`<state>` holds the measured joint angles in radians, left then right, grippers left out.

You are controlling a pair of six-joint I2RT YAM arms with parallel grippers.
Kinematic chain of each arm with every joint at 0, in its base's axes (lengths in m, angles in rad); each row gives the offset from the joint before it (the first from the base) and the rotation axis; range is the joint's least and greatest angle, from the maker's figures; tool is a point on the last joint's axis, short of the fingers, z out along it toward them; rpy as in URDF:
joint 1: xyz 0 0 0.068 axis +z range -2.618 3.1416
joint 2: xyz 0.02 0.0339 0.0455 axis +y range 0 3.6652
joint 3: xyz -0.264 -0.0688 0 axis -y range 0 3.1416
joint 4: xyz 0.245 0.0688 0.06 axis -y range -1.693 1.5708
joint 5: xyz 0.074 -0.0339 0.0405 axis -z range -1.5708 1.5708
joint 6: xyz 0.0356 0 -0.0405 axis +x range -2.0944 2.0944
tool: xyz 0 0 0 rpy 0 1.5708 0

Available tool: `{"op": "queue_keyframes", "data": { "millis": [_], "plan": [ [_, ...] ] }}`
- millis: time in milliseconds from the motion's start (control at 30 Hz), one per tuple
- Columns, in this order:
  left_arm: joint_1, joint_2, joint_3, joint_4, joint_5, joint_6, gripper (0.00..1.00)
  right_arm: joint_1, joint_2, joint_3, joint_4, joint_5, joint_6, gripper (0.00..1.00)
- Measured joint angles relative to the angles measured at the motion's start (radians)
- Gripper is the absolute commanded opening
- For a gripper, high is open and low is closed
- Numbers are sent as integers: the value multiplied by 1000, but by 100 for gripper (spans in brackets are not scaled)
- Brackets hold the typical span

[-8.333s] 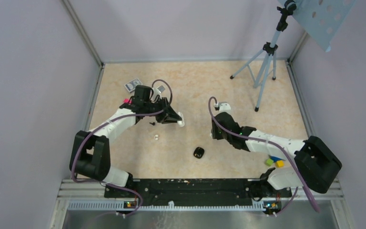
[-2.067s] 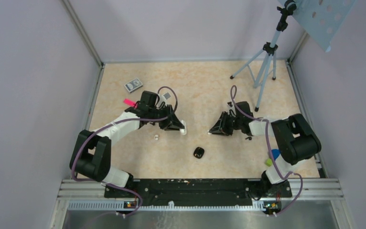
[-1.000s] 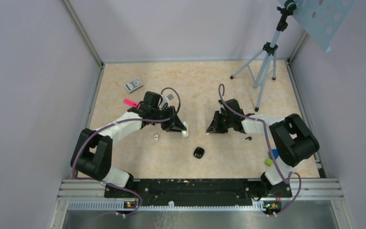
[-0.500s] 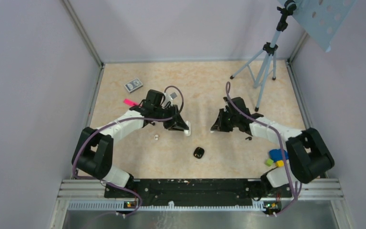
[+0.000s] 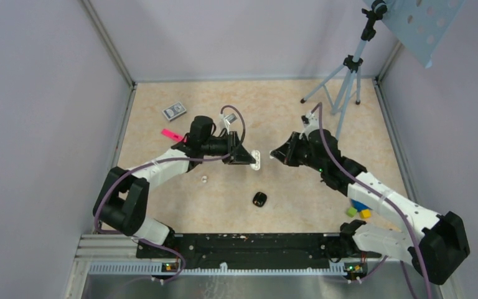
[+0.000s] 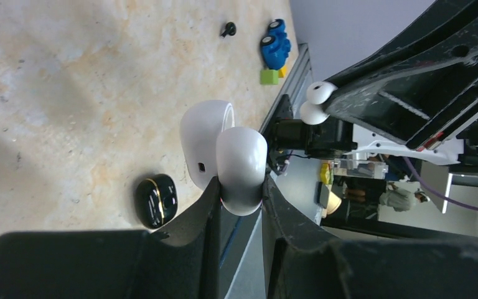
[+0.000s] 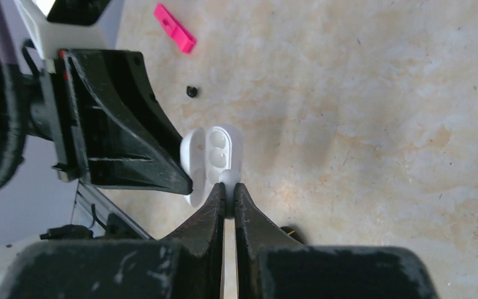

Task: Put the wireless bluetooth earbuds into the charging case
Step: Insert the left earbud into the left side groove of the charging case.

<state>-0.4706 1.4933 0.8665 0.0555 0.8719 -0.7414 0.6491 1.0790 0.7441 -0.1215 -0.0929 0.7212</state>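
**Pale booth around a beige tabletop**

The tabletop [image 5: 267, 103] is beige with a marbled, stone-like pattern, evenly lit, and the shadows on it are soft. Plain pale lilac walls [image 5: 43, 93] close it in on the left, back and right. Slanting metal strips [image 5: 107, 43] join them at the far corners. In the far right corner stands a grey tripod [image 5: 351, 62] with black fittings, its legs spread on the tabletop. Above it a pale blue perforated panel [image 5: 420, 28] juts in from the top right. A black rail [image 5: 255, 244] on ribbed metal runs along the near edge, with a dull steel sheet [image 5: 255, 285] below it
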Motion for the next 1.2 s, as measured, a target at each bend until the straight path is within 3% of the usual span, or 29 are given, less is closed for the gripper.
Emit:
{"op": "queue_keyframes", "data": {
  "millis": [267, 700, 1200],
  "plan": [
    [0, -4, -48, 219, 35, -100, 0, 3, -125, -17, 46, 35, 35, 0],
    [0, -4, -48, 464, 113, -266, 0, 10, -128, -18, 125, -3, 23, 0],
    [0, -3, -48, 505, 79, -387, 0, 61, -70, -16, 158, 8, -23, 0]
  ]
}}
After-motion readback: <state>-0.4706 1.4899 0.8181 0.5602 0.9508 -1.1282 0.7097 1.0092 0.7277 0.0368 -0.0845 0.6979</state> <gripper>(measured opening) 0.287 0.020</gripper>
